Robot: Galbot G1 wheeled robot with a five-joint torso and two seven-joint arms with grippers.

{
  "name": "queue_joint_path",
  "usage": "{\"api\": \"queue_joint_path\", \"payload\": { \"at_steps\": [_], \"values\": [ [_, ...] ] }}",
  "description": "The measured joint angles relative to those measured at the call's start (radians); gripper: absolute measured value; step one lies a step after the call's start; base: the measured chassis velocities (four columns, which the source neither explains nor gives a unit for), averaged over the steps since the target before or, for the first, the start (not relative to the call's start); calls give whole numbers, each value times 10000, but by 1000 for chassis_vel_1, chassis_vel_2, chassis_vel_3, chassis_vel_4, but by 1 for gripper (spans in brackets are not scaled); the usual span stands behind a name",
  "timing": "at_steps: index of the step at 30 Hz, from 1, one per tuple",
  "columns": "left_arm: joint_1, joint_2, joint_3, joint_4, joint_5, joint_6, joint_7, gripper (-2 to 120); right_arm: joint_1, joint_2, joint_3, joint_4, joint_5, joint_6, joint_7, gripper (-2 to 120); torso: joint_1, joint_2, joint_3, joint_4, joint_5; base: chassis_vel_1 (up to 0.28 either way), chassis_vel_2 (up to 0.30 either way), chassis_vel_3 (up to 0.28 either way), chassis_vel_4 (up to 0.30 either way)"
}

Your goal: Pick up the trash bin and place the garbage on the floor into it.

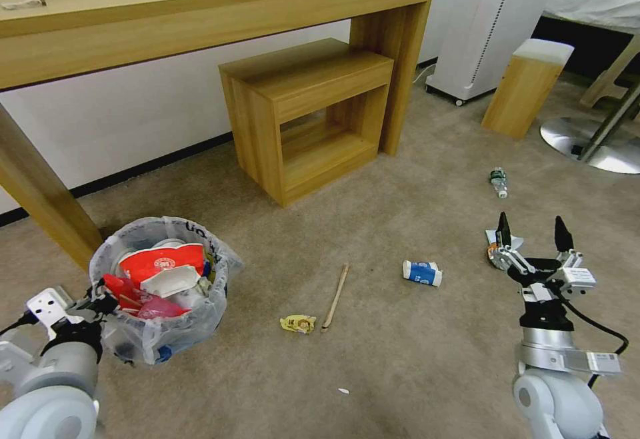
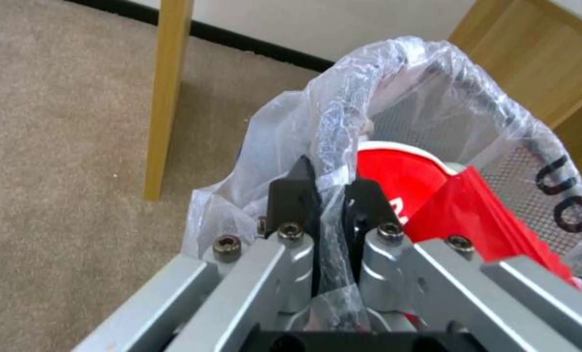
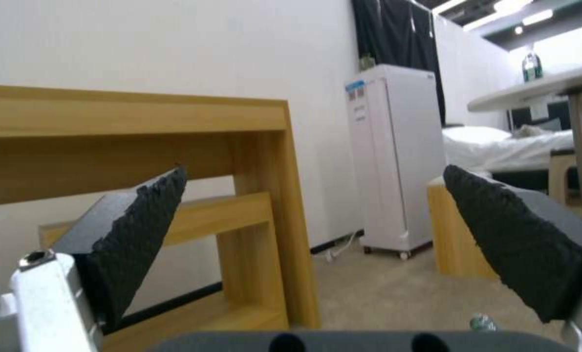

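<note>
The left gripper (image 2: pixel 330 195) had its jaws pinched on the bag-lined rim of the trash bin (image 1: pixel 160 292), apparently to carry it toward the litter. On the floor (image 1: pixel 400 359) lay a wrapper (image 1: pixel 297 323), stick (image 1: pixel 335 296) and carton (image 1: pixel 422 272). The right gripper (image 1: pixel 533 234) hovered wide open, empty.

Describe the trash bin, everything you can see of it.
The trash bin is small and round, lined with a crinkled clear plastic bag with black lettering that spills over its rim; a mesh wall shows through the bag in the left wrist view. It hangs above the beige carpet beside the long wooden table's leg. It is nearly full: a red-white paper bowl and red wrappers on top. The left gripper is clamped on its bagged rim.
</note>
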Motion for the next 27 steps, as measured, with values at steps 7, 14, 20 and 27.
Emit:
{"api": "queue_joint_path", "payload": {
  "at_steps": [7, 14, 20, 27],
  "values": [
    [14, -3, -1232, 144, -705, -171, 103, 3, -644, 321, 1157, 43, -186, 1040, 566, 100, 0, 1, 0, -1, -1, 0, 0, 0, 0],
    [-49, 31, -2009, 187, -1088, -199, 119, 3, -1149, 468, 1161, 488, -214, 765, 1481, 100, 0, 0, 0, 1, -1, 0, 0, 0, 0],
    [77, -43, -2116, 157, -1140, -315, 226, 3, -1221, 562, 887, 721, -273, 225, 1900, 100, 0, 1, 0, 1, -2, 0, 0, 0, 0],
    [130, -83, -2088, 128, -1089, -502, 335, 3, -1016, 672, 760, 237, -538, 601, 1572, 100, 0, 1, 0, 0, 0, -51, 27, 52, -33]
  ]
}}
